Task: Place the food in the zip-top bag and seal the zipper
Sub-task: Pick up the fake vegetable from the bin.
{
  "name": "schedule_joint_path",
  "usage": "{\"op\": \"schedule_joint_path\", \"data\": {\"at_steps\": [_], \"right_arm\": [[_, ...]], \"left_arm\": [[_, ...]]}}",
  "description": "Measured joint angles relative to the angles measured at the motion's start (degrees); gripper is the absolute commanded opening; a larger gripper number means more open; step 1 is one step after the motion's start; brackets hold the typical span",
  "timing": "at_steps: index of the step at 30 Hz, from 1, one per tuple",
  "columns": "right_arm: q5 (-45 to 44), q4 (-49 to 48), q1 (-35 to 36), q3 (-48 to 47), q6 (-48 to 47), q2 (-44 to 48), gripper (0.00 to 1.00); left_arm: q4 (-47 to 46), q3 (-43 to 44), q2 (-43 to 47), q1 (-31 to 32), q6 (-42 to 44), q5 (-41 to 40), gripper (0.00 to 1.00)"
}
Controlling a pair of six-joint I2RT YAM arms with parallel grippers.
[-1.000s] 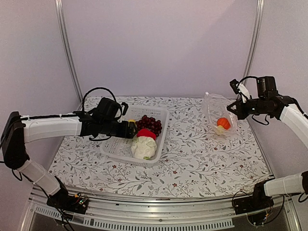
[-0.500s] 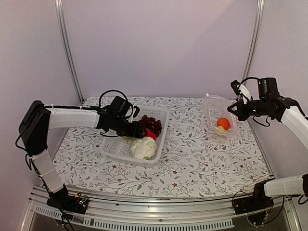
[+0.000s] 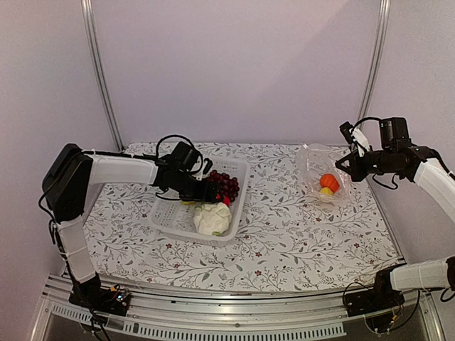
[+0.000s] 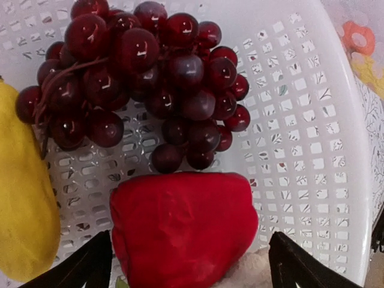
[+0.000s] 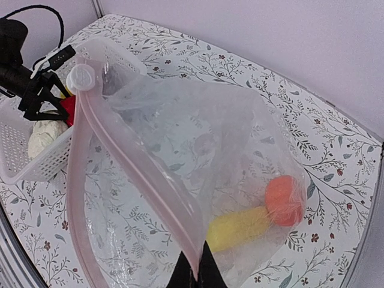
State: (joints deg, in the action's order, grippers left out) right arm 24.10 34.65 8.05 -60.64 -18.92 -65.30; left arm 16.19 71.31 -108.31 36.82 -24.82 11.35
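Floral counter (image 3: 284,234), lilac walls. Left tool (image 4: 192,267) spread astride red pepper (image 4: 183,225): likely light, firm, smooth; grip flanks. Right tool (image 5: 193,273) pinching zip-top bag (image 5: 198,150) rim: limp, slippery film.

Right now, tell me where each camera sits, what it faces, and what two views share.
Top external: above and behind the robot, facing the table; left arm and right arm show.
Left wrist: above the basket, facing grapes and red pepper; left gripper open.
Right wrist: beside the bag, facing the basket; right gripper pinches its edge.
Shared: top and right wrist show the orange fruit in the bag.
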Motion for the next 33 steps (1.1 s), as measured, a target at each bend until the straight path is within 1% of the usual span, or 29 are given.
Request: {"op": "schedule_joint_path", "data": {"at_steps": [7,19,24,30,31,33], "right_arm": [[0.0,0.0,0.0,0.4,0.0,0.0,0.0],[0.0,-0.2,0.0,0.9,-0.1,0.0,0.0],[0.3,-0.2,0.0,1.0,-0.2,0.0,0.0],[0.3,-0.3,0.0,1.0,-0.2,0.0,0.0],[0.3,-0.3,0.0,1.0,-0.2,0.0,0.0],[0.3,-0.3,0.0,1.0,-0.2,0.0,0.0]], "left_arm": [[0.2,4.3,-5.3,-0.5,0.0,2.0,0.86],[0.5,4.9,-6.0,-0.6,0.1,3.4,0.65],[1.1,4.6,-4.7,-0.6,0.6,2.9,0.57],[2.0,4.3,0.5,-0.7,1.2,1.9,0.51],[2.0,4.3,1.4,-0.7,1.2,1.8,0.51],[2.0,4.3,3.3,-0.7,1.2,1.7,0.55]]}}
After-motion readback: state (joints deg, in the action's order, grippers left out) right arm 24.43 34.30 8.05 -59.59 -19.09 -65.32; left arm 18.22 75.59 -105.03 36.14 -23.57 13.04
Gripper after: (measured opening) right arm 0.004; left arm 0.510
